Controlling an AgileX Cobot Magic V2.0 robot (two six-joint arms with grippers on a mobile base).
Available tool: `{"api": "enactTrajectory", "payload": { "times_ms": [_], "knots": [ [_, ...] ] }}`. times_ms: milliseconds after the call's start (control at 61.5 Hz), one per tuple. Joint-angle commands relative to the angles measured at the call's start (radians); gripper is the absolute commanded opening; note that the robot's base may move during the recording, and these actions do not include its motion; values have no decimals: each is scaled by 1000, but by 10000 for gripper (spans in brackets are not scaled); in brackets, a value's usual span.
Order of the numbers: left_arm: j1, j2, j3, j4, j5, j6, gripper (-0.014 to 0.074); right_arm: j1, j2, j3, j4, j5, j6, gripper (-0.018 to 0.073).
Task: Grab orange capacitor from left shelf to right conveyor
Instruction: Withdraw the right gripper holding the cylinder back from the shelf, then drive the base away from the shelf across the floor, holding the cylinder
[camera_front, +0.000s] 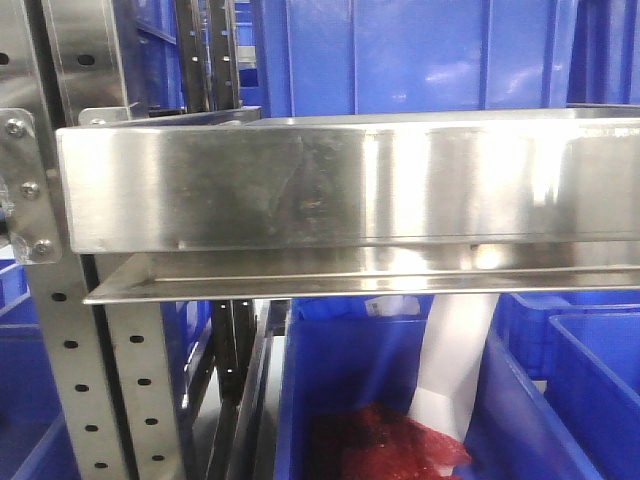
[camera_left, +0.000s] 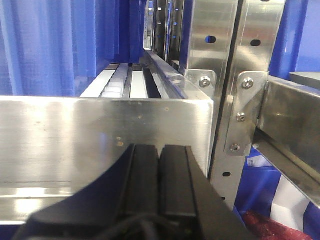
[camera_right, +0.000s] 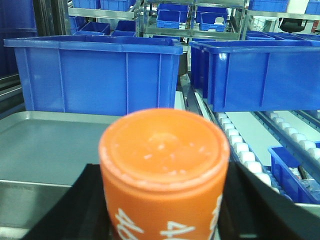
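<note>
Left shelf (camera_front: 350, 185): brushed steel front lip spans mid-frame, with a lower flange beneath it. At the left edge it is bolted through a bracket (camera_front: 20, 185) to a perforated grey upright (camera_front: 75, 380). Blue bins (camera_front: 420, 55) stand behind. The lower blue bin (camera_front: 340, 370) holds red material (camera_front: 380, 445) and a white sheet (camera_front: 455, 365).

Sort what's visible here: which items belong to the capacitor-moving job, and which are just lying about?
Job: orange cylindrical capacitor marked in white, gripped by right gripper; brushed stainless-steel shelf tray.
Lying about: blue plastic crates; shallow rectangular silver tray; white roller track.
</note>
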Motion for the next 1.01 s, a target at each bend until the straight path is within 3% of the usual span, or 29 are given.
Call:
{"api": "enactTrajectory", "payload": {
  "times_ms": [0, 992],
  "knots": [
    [-5, -11, -3, -2, -90, -2, -127, -7, 13, -25, -12, -90, -10, 70],
    [-8, -11, -3, -2, -90, -2, -127, -6, 15, -25, -12, -90, -10, 70]
  ]
}}
